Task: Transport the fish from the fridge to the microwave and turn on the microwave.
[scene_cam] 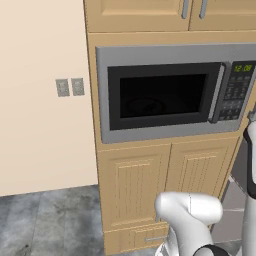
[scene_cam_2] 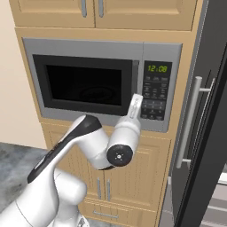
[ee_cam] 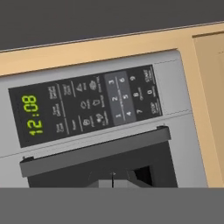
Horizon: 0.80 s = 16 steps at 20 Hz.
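Note:
The microwave (scene_cam_2: 88, 84) is built into tan cabinets, and its black window door (scene_cam: 162, 95) is shut. The keypad (scene_cam_2: 155, 95) sits on its right side under a green clock (ee_cam: 33, 114) reading 12:08. My gripper (scene_cam_2: 136, 101) is shut with nothing in it. It points at the microwave's front by the bar handle (scene_cam_2: 135, 86), just left of the keypad's lower part. In the hand view the shut gripper (ee_cam: 113, 179) rises below the handle (ee_cam: 94, 151), with the keypad (ee_cam: 109, 103) beyond. The dark fridge (scene_cam_2: 210, 102) stands at the right. The fish is hidden.
Tan cabinet doors (scene_cam: 165, 182) and a drawer (scene_cam: 137, 237) sit below the microwave, with more cabinets (scene_cam_2: 93, 11) above it. The fridge door with its long silver handle (scene_cam_2: 190, 128) swings out close on the right. A cream wall with switch plates (scene_cam: 70, 87) lies to the left.

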Motion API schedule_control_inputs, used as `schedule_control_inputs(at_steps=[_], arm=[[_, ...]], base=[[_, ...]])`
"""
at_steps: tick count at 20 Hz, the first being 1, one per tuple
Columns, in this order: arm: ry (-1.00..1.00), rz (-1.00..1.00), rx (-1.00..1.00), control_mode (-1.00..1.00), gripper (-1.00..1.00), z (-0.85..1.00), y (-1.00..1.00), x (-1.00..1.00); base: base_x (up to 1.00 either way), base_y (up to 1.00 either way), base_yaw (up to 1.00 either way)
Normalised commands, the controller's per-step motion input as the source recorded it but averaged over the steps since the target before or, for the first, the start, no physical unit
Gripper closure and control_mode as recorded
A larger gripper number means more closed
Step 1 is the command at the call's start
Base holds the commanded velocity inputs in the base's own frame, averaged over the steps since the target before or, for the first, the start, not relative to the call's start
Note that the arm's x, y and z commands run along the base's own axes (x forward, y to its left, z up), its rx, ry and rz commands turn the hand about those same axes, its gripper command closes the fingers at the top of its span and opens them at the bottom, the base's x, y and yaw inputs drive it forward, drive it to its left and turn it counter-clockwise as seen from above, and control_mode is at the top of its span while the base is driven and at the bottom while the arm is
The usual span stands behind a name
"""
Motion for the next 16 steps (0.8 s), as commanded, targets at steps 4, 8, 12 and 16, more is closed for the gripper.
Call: schedule_control_inputs(at_steps=[4,8,12,16], arm=[[0.0,0.0,0.0,-1.0,1.0,-0.1,-0.11,0.0],[0.0,0.0,0.0,-1.0,1.0,-0.09,-0.12,0.0],[0.0,0.0,0.0,-1.0,1.0,-0.07,-0.08,0.0],[0.0,0.0,0.0,-1.0,1.0,-0.11,-0.07,0.0]], base=[[0.0,0.0,0.0],[0.0,0.0,0.0],[0.0,0.0,0.0],[0.0,0.0,0.0]])
